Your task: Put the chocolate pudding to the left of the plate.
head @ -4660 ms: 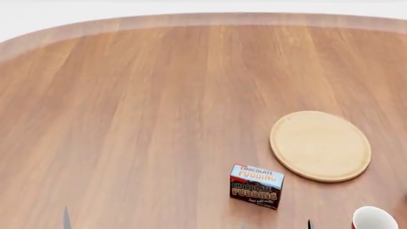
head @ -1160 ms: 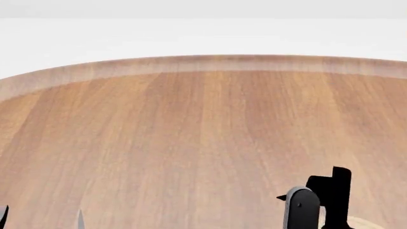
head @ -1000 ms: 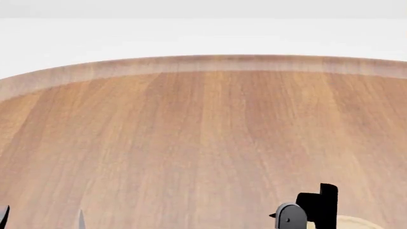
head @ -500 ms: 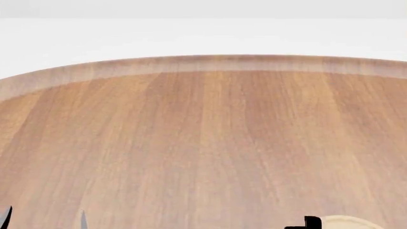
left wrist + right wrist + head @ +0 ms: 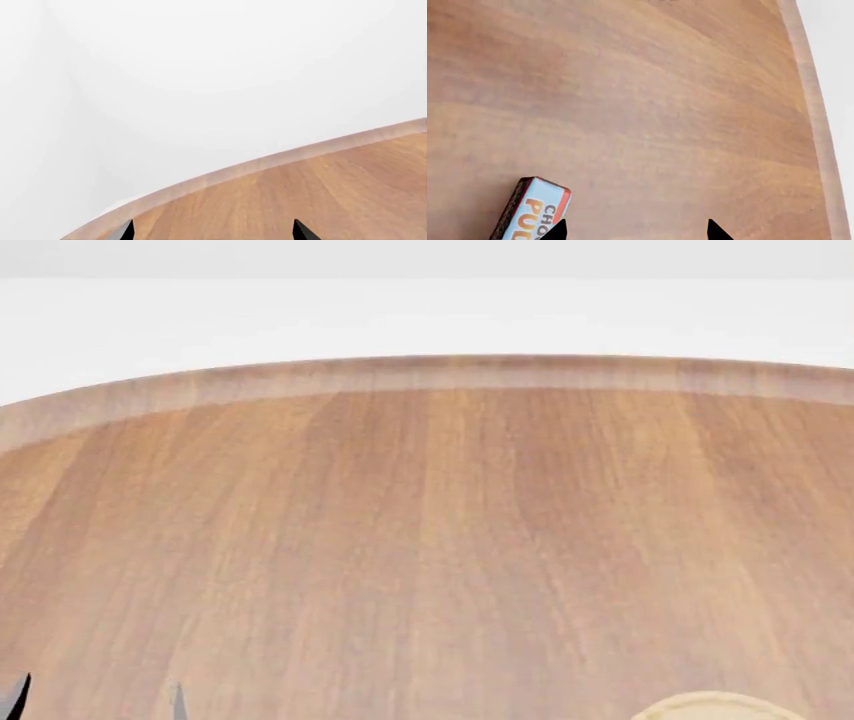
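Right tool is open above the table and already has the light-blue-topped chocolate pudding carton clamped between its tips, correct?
Not quite. The right tool is open above the wooden table, but it holds nothing: the light-blue-topped chocolate pudding carton lies on the wood off to one side of the tips, outside the gap. The right wrist view shows this.

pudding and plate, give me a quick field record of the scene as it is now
pudding: chocolate pudding on the table, seen only in the right wrist view, cut off by the frame edge
plate: plate, only its far rim in the head view
right gripper: open, carton beside one tip, not between the jaws
left gripper: open, holding nothing
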### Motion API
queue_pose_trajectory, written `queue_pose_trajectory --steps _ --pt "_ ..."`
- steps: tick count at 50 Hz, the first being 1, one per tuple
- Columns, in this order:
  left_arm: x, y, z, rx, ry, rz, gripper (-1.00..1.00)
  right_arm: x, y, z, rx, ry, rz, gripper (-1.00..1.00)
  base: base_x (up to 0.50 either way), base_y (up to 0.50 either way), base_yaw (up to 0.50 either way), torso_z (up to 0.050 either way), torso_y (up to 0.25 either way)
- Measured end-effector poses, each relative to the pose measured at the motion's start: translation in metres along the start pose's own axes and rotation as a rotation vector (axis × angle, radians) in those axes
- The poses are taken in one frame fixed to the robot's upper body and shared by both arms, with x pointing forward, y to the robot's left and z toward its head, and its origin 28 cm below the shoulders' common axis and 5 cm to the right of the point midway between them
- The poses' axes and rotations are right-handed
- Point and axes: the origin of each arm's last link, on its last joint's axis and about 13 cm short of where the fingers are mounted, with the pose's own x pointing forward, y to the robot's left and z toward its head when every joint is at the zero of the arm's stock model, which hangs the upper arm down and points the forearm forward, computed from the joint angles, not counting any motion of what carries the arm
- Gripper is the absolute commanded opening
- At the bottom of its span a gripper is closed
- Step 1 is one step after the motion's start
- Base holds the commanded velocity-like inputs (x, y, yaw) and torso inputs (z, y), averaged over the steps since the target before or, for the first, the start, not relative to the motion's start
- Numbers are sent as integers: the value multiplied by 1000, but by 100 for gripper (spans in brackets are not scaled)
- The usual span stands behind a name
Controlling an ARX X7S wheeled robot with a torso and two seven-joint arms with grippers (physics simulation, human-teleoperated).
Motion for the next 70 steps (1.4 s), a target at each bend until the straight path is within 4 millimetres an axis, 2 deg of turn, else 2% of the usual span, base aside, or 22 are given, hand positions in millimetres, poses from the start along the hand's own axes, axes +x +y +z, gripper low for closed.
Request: queue_pose_trajectory --steps 60,70 --pt "1 -4 -4 10 11 -14 100 27 16 6 32 -68 77 100 0 0 0 0 0" --pt "1 -4 -4 11 11 -16 100 31 31 5 52 -61 118 100 0 0 0 0 0"
